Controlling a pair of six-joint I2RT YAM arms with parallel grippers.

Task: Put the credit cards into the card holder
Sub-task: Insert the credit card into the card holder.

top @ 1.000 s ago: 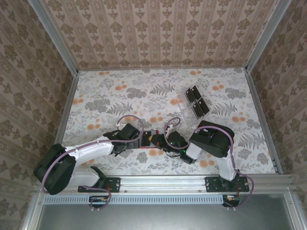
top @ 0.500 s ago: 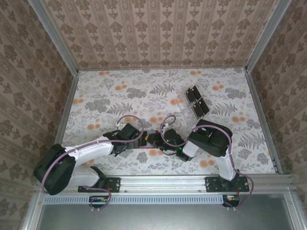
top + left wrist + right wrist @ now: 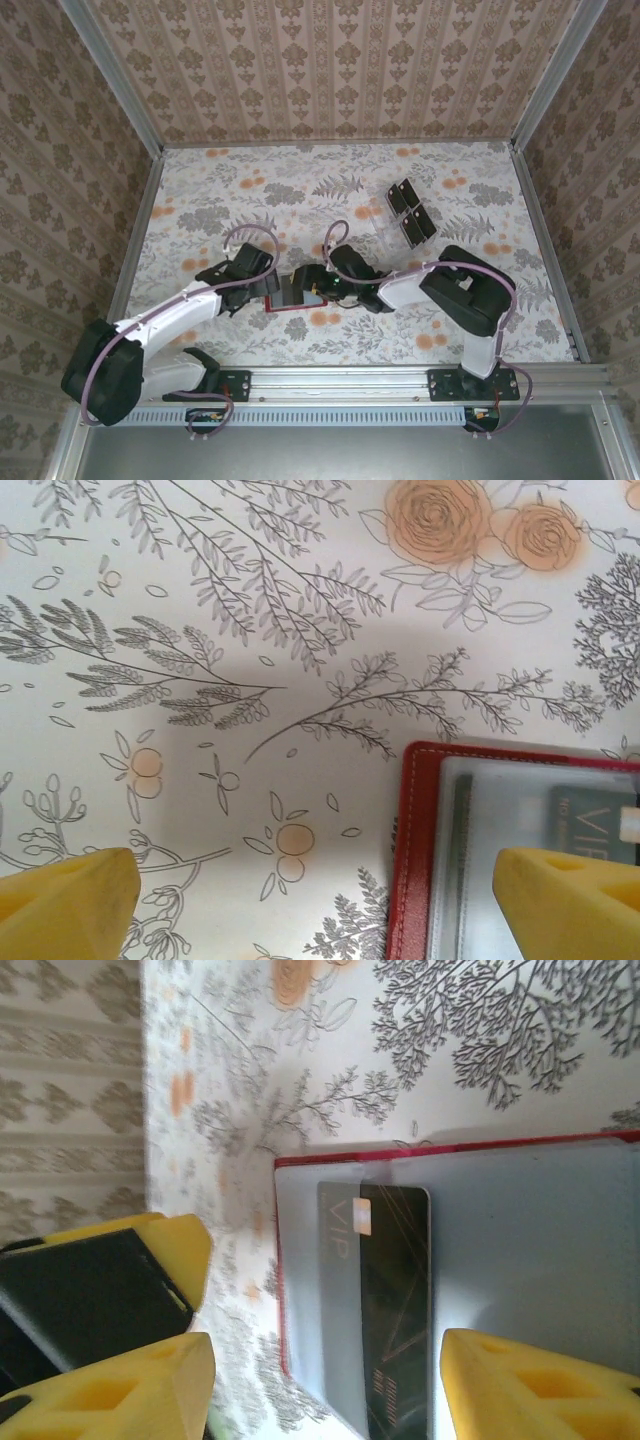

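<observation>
- The card holder (image 3: pixel 290 306) lies open and flat on the floral worktop (image 3: pixel 421 316), near the middle of its near half, between the two grippers.
- In the left wrist view the card holder (image 3: pixel 412 850) shows a red stitched rim around a clear sleeve (image 3: pixel 500 830).
- One dark credit card (image 3: pixel 395 1300) lies inside the holder (image 3: pixel 500 1146). Part of it sits under the pale sleeve (image 3: pixel 310 1290), and faint "VIP" lettering shows at its end.
- The rest of the credit cards (image 3: pixel 410 212) sit in a small cluster well apart, further back and to the right on the worktop.
- The left gripper (image 3: pixel 250 272) hangs just left of the holder. Seen from its own wrist, the left gripper (image 3: pixel 315 880) has its jaws spread wide and nothing between them. One yellow fingertip (image 3: pixel 565 900) overlaps the holder's left part, though whether it touches is hard to say.
- The right gripper (image 3: pixel 325 282) is over the holder's right side. From its own wrist camera, the right gripper (image 3: pixel 325 1360) also has its jaws spread, straddling the card and sleeve without pinching them.
</observation>
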